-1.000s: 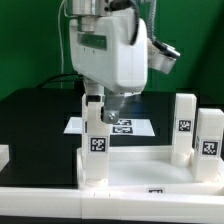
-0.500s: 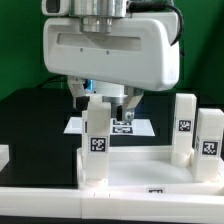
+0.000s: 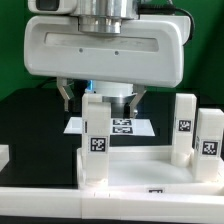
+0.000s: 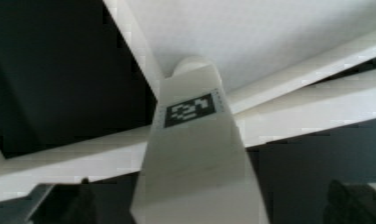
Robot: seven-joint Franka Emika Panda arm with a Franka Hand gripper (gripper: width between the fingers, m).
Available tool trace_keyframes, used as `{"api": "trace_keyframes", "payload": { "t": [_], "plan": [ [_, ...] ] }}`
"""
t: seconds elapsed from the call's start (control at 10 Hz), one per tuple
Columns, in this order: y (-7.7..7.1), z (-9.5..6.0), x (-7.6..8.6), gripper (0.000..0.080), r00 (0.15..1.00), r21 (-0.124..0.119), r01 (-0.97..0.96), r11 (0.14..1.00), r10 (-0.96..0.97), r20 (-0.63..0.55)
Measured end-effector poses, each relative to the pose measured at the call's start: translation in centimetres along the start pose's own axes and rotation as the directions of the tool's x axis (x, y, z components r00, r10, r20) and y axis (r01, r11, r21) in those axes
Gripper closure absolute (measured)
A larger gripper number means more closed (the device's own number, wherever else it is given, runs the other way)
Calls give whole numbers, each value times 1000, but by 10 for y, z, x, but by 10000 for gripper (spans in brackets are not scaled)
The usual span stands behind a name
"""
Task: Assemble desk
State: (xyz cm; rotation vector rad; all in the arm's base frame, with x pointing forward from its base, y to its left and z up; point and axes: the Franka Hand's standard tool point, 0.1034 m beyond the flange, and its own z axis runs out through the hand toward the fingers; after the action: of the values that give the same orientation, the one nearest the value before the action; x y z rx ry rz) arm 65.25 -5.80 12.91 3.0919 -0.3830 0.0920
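Gripper released from upright leg.
Exterior view: the gripper [image 3: 100, 98] has turned and now stands fully open, empty, straddling the leg [image 3: 95, 135] at the tabletop [image 3: 135, 170] left corner. Wrist view: leg [image 4: 194, 150] stands free, apparently seated.

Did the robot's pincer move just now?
Yes. The open pincer turned and its fingers now sit either side of the standing leg, which stayed put on the desk top.

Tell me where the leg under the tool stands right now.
The leg stands upright in the tabletop's corner on the exterior view's left, directly below the open tool, in front of the marker board.
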Motion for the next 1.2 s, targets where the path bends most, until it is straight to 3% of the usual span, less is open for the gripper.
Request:
{"api": "trace_keyframes", "payload": {
  "t": [0.4,0.6,0.7,0.8,0.9,1.2],
  "plan": [
    [2,0,0,150,954,-13,299,954,-299,4],
    [2,0,0,174,950,-13,312,950,-312,4],
    [2,0,0,348,950,-13,312,950,-312,4],
    [2,0,0,348,950,-13,312,950,-312,4],
    [2,0,0,513,955,-12,297,955,-297,3],
    [5,0,0,510,975,-4,223,975,-223,1]
  ]
}}
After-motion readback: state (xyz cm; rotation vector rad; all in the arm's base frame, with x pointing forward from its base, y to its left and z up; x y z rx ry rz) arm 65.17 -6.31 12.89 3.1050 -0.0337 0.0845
